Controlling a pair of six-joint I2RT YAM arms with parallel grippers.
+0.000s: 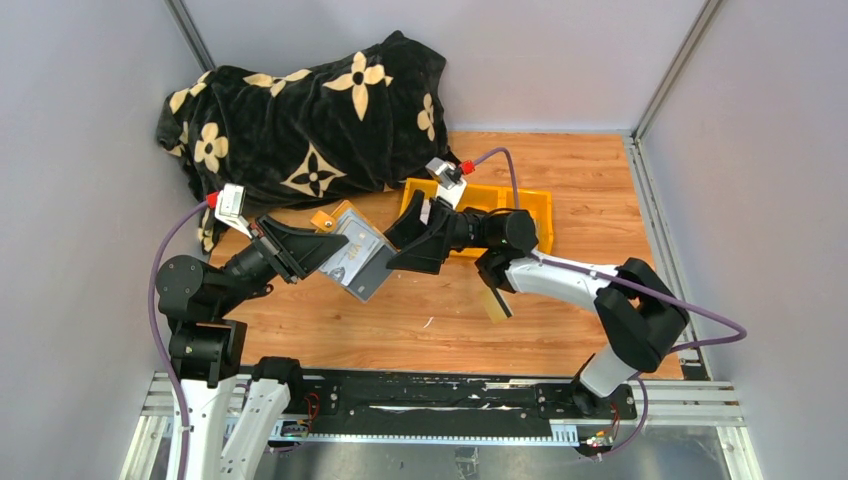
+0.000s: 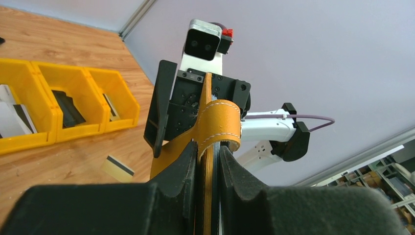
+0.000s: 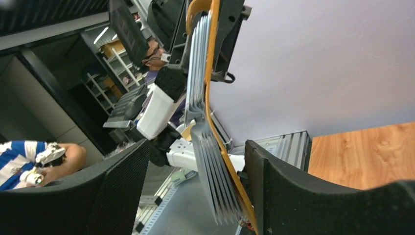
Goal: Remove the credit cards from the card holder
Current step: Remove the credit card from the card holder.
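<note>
My left gripper [image 1: 318, 250] is shut on the left edge of the card holder [image 1: 352, 255] and holds it above the table, open, its grey inside with clear pockets facing up. In the left wrist view the jaws [image 2: 208, 152] clamp its mustard-tan cover and strap [image 2: 220, 126]. My right gripper [image 1: 400, 242] is open, with the holder's right edge between its fingers. In the right wrist view the fanned grey pockets [image 3: 208, 166] and tan cover [image 3: 214, 73] stand between the open fingers [image 3: 293, 196]. One tan-gold credit card [image 1: 497, 305] with a black stripe lies on the table, and it also shows in the left wrist view [image 2: 117, 169].
A yellow three-compartment bin tray [image 1: 535, 205] stands behind the right gripper; in the left wrist view its compartments [image 2: 93, 78] hold pale cards and a black item. A black blanket with tan flowers [image 1: 300, 120] is heaped at the back left. Grey walls enclose the table.
</note>
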